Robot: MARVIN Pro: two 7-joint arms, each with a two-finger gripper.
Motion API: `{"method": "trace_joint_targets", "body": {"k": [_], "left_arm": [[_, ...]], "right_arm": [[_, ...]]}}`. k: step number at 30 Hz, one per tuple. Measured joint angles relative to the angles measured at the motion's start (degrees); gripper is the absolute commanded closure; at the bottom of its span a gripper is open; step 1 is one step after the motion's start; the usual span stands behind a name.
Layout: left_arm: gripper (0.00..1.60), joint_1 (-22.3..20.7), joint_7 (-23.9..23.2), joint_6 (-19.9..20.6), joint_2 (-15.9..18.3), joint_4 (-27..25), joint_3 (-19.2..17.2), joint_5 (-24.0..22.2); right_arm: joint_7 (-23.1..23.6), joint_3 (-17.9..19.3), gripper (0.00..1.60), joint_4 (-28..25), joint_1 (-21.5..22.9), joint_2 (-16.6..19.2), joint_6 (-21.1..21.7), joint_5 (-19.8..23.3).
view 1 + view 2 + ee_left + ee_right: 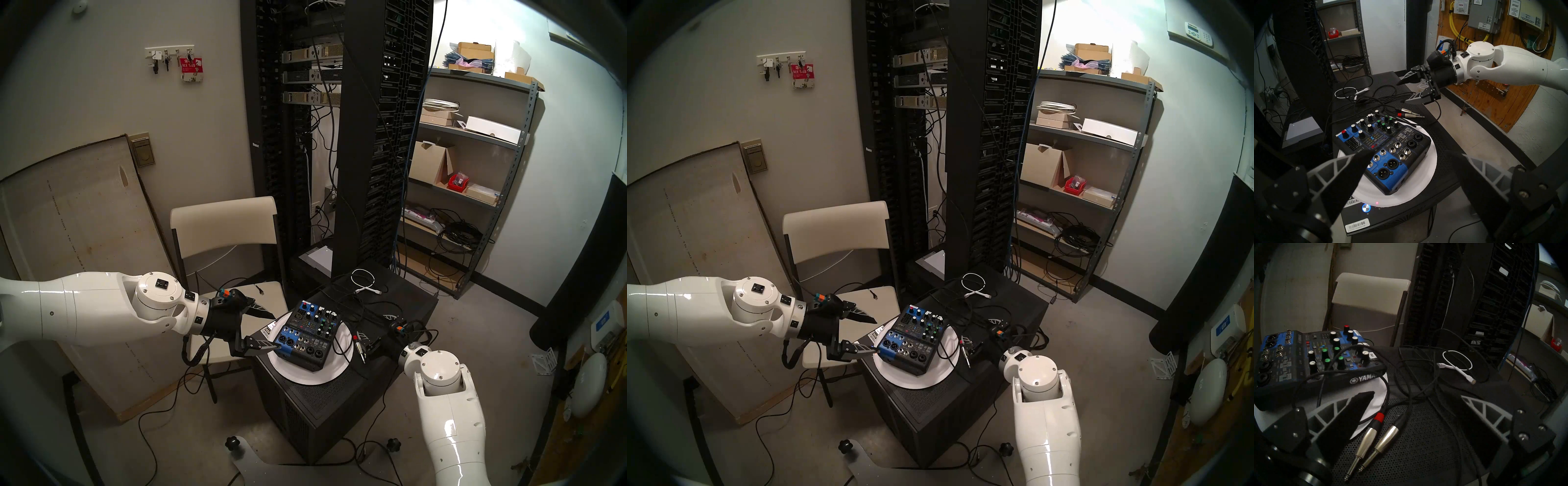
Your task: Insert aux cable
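While the left gripper (pixel 1407 169) hung wide open and empty by the mixer (pixel 1386 152), the aux cable (pixel 1384 441) lay beside the red-ringed plug (pixel 1364 439), under the wide-open, empty right gripper (pixel 1415 405); best pinch its barrel squarely, avoiding the neighbour.

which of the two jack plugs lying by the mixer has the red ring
The plug with the red ring is the one nearer the mixer; the plain black-collared plug lies beside it, farther from the mixer.
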Motion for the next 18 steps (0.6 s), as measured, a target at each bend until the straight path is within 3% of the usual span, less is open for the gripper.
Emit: {"method": "trace_joint_targets", "body": {"k": [6, 14, 18], "left_arm": [[0.00, 0.0, 0.0, 0.0, 0.0, 0.0, 0.0, 0.0], [0.00, 0.0, 0.0, 0.0, 0.0, 0.0, 0.0, 0.0], [0.00, 0.0, 0.0, 0.0, 0.0, 0.0, 0.0, 0.0]], "right_arm": [[0.1, 0.5, 0.00, 0.2, 0.2, 0.3, 0.8, -0.3], [1.1, 0.3, 0.12, 1.0, 0.5, 0.7, 1.1, -0.3], [1.3, 0.0, 0.50, 2.1, 1.0, 0.9, 0.9, -0.5]]}}
